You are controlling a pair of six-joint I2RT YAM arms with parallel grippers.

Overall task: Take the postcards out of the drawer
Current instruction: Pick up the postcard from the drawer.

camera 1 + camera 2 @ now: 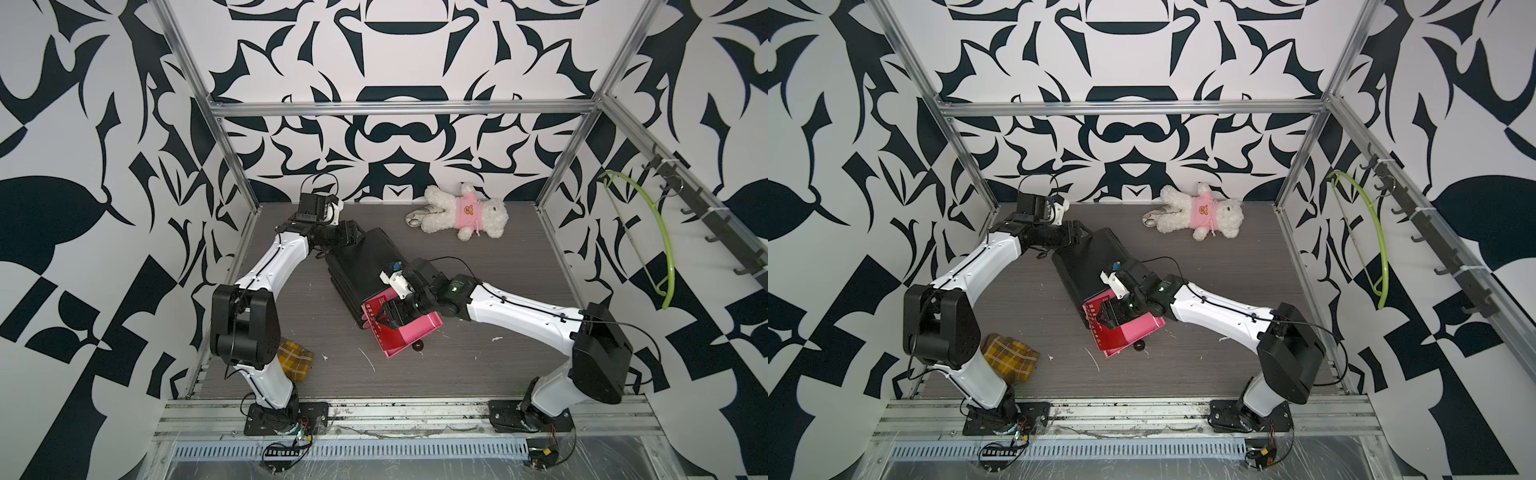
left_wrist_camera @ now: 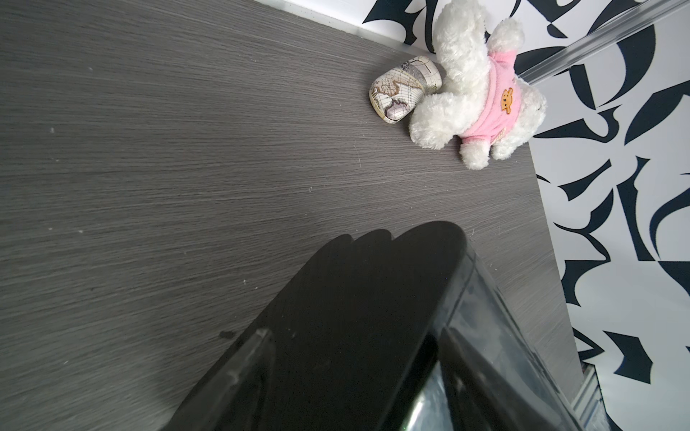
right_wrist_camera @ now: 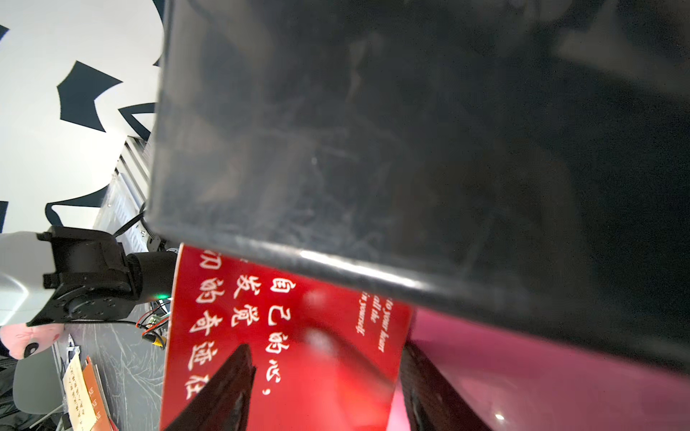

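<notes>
A black drawer cabinet (image 1: 365, 262) lies at the middle of the table, with its pink drawer (image 1: 419, 328) pulled out toward the front. A red postcard (image 1: 388, 338) with white characters rests in the drawer, and its left edge sticks out over the drawer's side. My right gripper (image 1: 382, 318) hovers over it with its jaws open, one finger above the card (image 3: 298, 328) and one beside the pink wall (image 3: 522, 373). My left gripper (image 1: 355, 233) clamps the cabinet's back corner (image 2: 354, 298). Cream and orange cards (image 3: 84, 399) show far off in the right wrist view; I cannot tell what they rest on.
A white plush dog in a pink shirt (image 1: 465, 212) lies at the back beside a map-patterned mouse (image 2: 403, 89). A yellow plaid cloth (image 1: 295, 357) sits by the left arm's base. A green hanger (image 1: 660, 249) hangs on the right wall rack.
</notes>
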